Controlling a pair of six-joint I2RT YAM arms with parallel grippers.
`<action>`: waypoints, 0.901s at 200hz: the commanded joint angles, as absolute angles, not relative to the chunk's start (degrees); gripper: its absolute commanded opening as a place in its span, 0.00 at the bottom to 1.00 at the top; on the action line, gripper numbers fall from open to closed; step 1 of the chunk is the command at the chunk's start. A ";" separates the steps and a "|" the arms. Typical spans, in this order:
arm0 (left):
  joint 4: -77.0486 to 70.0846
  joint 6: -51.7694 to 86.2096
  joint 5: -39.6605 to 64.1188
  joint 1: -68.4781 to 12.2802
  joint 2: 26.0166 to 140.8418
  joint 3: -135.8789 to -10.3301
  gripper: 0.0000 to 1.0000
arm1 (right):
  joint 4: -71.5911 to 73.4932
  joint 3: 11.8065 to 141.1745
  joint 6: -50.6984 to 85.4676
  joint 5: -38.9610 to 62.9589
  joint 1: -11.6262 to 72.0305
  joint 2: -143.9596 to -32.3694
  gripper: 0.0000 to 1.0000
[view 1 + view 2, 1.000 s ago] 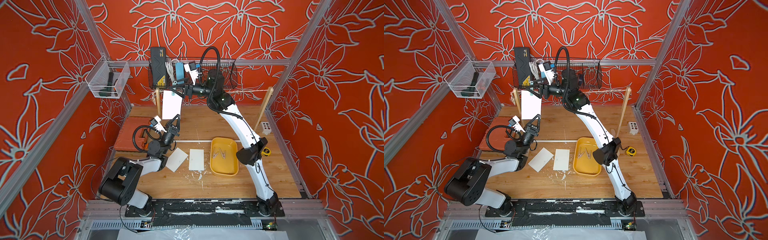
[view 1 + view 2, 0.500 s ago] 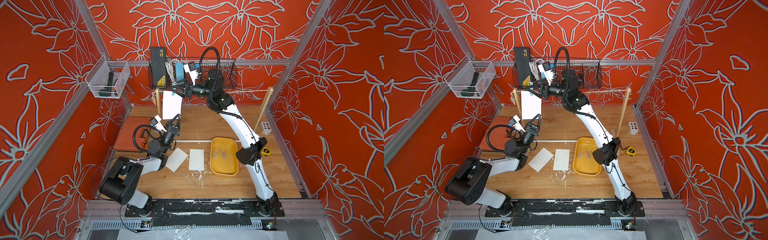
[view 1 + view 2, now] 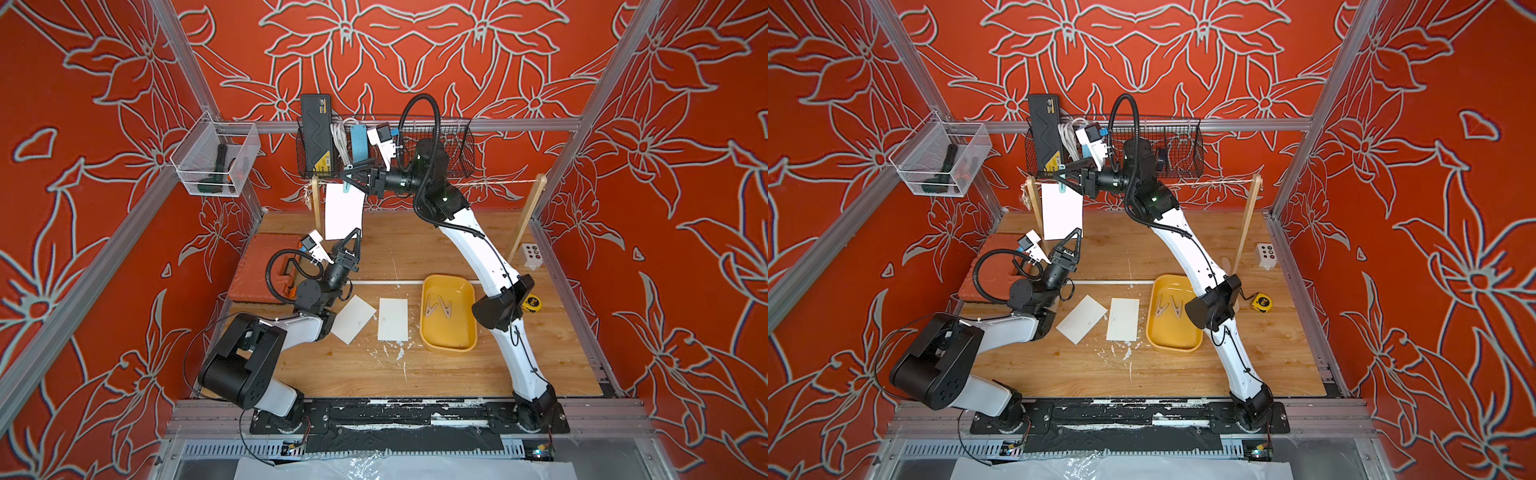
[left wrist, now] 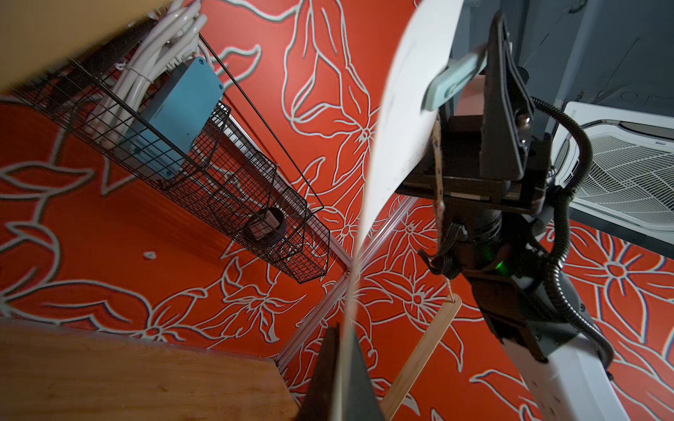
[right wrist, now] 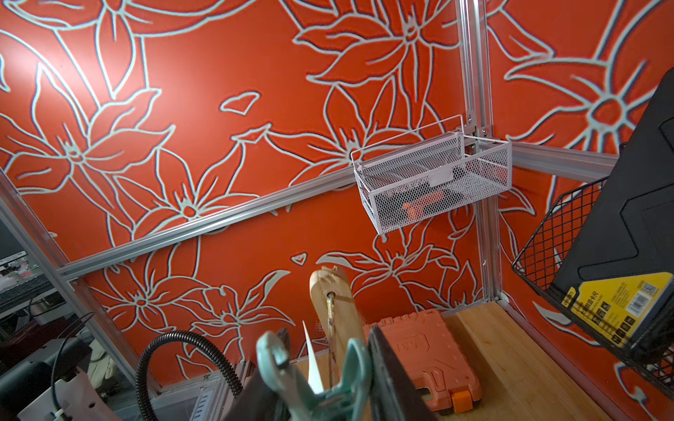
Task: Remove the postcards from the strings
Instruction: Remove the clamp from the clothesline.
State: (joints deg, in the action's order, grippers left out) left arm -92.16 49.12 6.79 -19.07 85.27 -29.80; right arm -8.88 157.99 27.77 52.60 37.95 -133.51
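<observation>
Right gripper [image 3: 345,176] has narrowed its jaws since a second ago and now pinches the teal clothespin [image 5: 313,379] on the string [image 3: 498,182], at the table's [image 3: 457,374] 11 o'clock. The pin mouth looks spread, but that is hard to confirm. Left gripper [image 3: 354,233] is clamped on the hanging postcard's [image 3: 344,210] bottom edge. The card is likely nearly free. Two other postcards [image 3: 353,318] [image 3: 393,319] lie at 9 o'clock of the yellow tray [image 3: 451,334].

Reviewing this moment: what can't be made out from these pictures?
Whether the teal clothespin grips the string: blurred and cut off in the right wrist view, covered by the right claw in both top views.
How deep the left claw holds the hanging postcard: cut off by the left wrist view's edge.
Marks on the skewed postcard and straight postcard: too small in both top views.
</observation>
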 commanded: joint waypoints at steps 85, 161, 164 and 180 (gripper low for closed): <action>-97.12 49.92 8.67 -18.63 85.19 -29.83 0.00 | -8.58 157.94 26.28 49.27 38.23 -131.93 0.30; -97.03 49.75 8.79 -18.63 83.75 -27.58 0.00 | -8.26 156.45 25.67 45.79 38.14 -130.11 0.29; -97.03 49.75 8.84 -18.63 83.66 -27.46 0.00 | -8.26 156.45 25.66 45.75 38.08 -130.03 0.29; -97.03 49.70 8.74 -18.63 83.28 -26.65 0.00 | -8.43 156.37 25.48 45.51 38.06 -129.67 0.28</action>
